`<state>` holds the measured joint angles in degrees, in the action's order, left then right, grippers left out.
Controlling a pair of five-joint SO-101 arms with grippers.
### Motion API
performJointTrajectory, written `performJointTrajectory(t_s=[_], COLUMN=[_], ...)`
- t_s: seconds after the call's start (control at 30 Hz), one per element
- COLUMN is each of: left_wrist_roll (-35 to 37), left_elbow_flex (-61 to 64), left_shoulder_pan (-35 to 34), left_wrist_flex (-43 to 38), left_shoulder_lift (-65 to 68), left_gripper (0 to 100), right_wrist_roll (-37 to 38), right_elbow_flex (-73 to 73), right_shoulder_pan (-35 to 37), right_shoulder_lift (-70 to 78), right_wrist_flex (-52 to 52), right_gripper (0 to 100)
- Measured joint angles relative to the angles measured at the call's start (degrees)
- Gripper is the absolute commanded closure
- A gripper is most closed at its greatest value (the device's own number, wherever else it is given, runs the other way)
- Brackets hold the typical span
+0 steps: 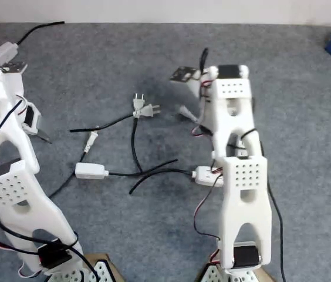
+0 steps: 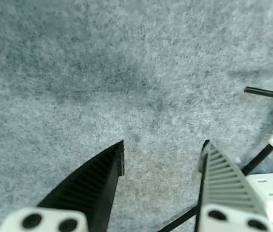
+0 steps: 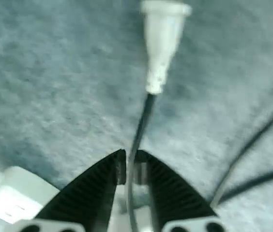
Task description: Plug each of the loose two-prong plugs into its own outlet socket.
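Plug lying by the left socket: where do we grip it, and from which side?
Probably the white body of the plug, not the thin cord. It lies flat on the carpet with the cord trailing toward the near side, so come from above, fingers across its narrow width. The left gripper is open and close by.

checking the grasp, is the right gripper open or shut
Starting to open around the black cable: right gripper is letting go of it just behind the white plug.

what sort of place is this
Likely a robot test bench: two white arms over a grey felt table, loose plugs and sockets laid out, the right pincer letting go of a cord.
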<state>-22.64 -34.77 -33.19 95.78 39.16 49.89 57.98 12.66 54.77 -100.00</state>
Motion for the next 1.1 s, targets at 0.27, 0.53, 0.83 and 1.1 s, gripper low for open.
performJointTrajectory(t_s=[0.27,0.53,0.83,1.1], left_wrist_roll=[0.0,0.0,0.0,0.0], left_elbow_flex=[0.0,0.0,0.0,0.0], left_shoulder_pan=[0.0,0.1,0.1,0.1], left_wrist_flex=[0.0,0.0,0.0,0.0], left_shoulder_lift=[0.0,0.0,0.0,0.0], left_gripper=[74,74,74,74], right_wrist_roll=[-8.5,-9.9,-10.0,-8.9], right_elbow_flex=[7.2,-1.4,-4.1,-4.1], right_shoulder_pan=[8.7,8.9,7.1,4.2], right_shoulder_lift=[0.0,0.0,0.0,0.0], right_wrist_flex=[1.4,11.9,14.7,14.7], right_gripper=[76.5,76.1,80.5,82.4])
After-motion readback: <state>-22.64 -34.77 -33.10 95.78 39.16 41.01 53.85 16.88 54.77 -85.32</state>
